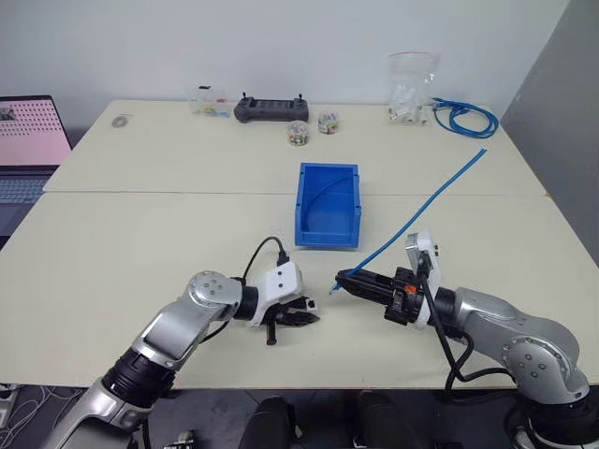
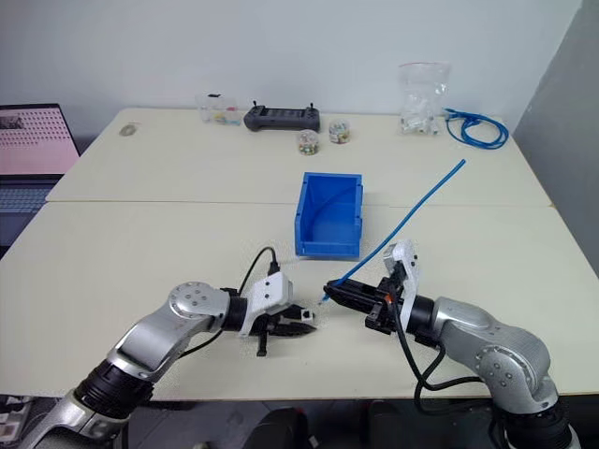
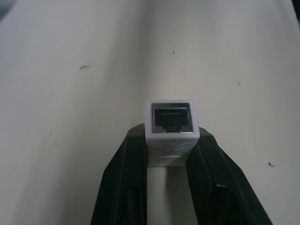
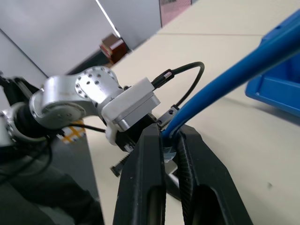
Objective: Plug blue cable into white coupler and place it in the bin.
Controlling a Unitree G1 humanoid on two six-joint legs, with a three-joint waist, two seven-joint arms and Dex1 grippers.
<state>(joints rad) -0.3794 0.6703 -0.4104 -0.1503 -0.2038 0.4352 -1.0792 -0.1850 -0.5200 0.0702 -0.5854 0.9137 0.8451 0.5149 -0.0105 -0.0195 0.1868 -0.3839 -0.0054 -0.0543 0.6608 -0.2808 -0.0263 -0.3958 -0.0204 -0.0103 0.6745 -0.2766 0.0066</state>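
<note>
Between left tool [image 3: 171, 140] fingers, white coupler's [image 3: 171, 125] socket

Head stereo pair looking down over table [image 1: 140, 234], wrist cameras close along each gripper's fingers

Blue cable [image 1: 426, 205], white coupler [image 3: 171, 132], blue bin [image 1: 328, 228]

- honestly there's no readable text, brand, number or sign on anything here
- the laptop screen [image 1: 33, 131] at the left edge of the counter has a pinkish page with rows of tiny marks, way too small to read
- the black controller [image 1: 271, 108] at the back has no label I can make out
</note>
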